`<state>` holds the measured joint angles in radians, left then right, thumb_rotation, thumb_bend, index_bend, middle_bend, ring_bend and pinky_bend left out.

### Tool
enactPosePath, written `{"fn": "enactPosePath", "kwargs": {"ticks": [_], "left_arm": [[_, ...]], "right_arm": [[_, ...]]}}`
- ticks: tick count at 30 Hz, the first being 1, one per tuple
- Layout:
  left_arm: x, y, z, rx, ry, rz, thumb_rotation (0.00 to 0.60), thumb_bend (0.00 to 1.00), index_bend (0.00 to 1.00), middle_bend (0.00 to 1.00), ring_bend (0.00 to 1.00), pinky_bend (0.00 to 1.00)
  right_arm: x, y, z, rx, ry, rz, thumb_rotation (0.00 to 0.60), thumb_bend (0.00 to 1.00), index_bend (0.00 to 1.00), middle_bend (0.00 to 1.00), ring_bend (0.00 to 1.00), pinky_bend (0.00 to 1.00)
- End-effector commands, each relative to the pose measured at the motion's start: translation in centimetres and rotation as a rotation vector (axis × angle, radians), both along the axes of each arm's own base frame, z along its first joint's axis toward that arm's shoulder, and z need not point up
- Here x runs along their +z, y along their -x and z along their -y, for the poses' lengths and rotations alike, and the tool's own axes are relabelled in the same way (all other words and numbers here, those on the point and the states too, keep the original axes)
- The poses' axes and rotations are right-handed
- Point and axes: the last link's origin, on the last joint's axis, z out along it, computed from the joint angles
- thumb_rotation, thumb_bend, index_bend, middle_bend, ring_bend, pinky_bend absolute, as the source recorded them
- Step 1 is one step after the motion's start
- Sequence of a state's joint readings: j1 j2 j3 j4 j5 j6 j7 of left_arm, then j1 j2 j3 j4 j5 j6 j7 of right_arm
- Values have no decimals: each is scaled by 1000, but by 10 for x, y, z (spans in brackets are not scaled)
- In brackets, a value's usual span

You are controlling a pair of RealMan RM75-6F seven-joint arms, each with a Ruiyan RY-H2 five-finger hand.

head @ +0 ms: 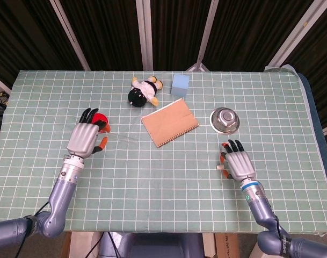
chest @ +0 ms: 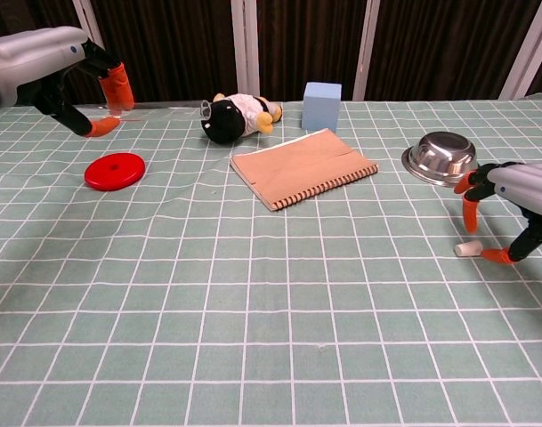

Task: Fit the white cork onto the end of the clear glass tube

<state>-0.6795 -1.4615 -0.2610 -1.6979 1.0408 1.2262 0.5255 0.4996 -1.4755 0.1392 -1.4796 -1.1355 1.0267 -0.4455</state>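
Now white cork [chest: 467, 249] lies on green checked tablecloth [head: 168, 177], between spread orange fingertips [chest: 469, 213] of right hand [head: 239, 165], not gripped. Left hand [head: 85, 139] pinches clear glass tube [chest: 164, 109], held level above cloth, well apart from cork. Count: one cork, one tube, one red disc [chest: 115, 170], one steel bowl [chest: 440, 157], one notebook [head: 169, 122], one plush toy [head: 142, 91], one blue block [head: 180, 84].

A red disc [chest: 115, 171], plush toy [chest: 238, 116], blue block [chest: 321, 105], spiral notebook [chest: 303, 166] and upturned steel bowl [chest: 442, 157] share the checked cloth [chest: 279, 338].
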Motion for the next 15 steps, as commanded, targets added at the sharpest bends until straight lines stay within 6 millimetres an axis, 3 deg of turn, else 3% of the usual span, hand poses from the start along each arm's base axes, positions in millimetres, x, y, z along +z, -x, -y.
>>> {"fn": "enactPosePath", "kwargs": {"ticks": [1,15], "left_arm": [[0,0,0,-1,0,0,600,718,503,457,82,0],[-1,2,-1,5,1,-6,600,718,503,457,82,0]], "right_arm": [[-2,1,0,-2,-3,-4,600,324,511,176,0,0],[-8,4,2,-20,-9,-17,600,323,511,176,0,0]]}}
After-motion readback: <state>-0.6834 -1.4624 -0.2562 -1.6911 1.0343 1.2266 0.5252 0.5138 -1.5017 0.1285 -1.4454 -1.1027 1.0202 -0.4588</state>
